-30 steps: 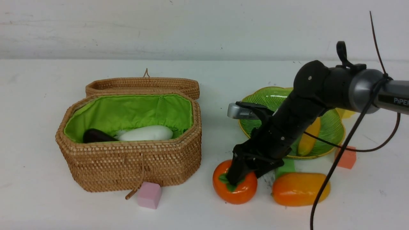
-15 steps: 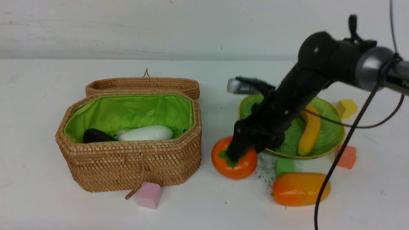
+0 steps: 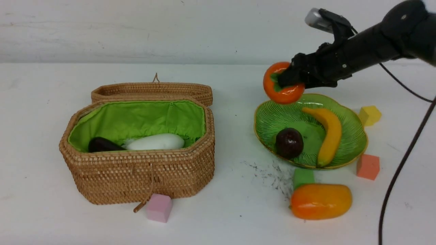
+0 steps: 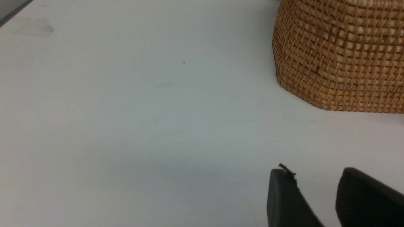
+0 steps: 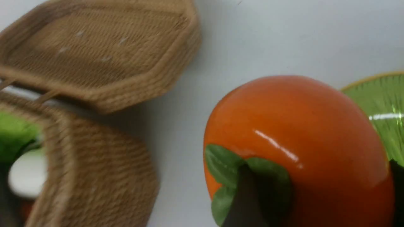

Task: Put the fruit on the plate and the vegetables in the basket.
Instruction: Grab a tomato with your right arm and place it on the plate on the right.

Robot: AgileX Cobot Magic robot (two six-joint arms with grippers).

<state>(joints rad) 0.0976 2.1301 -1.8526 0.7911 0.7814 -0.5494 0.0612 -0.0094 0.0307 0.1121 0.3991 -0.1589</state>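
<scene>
The persimmon (image 3: 282,85) hangs in the air, pinched by the right gripper (image 3: 287,80), one finger (image 5: 246,201) pressed on its green leaf cap, just above the twelve o'clock rim of the green plate (image 3: 354,143). On that plate lie the banana (image 3: 328,134) toward three o'clock and the mangosteen (image 3: 289,143) near seven o'clock. The mango (image 3: 320,206) rests on the table just beyond the plate's six o'clock edge. At the plate's nine o'clock stands the open wicker basket (image 3: 143,173), holding the white radish (image 3: 156,142) and the eggplant (image 3: 100,145). The left gripper (image 4: 318,192) hovers empty over the table beside the basket, its jaws narrowly parted.
</scene>
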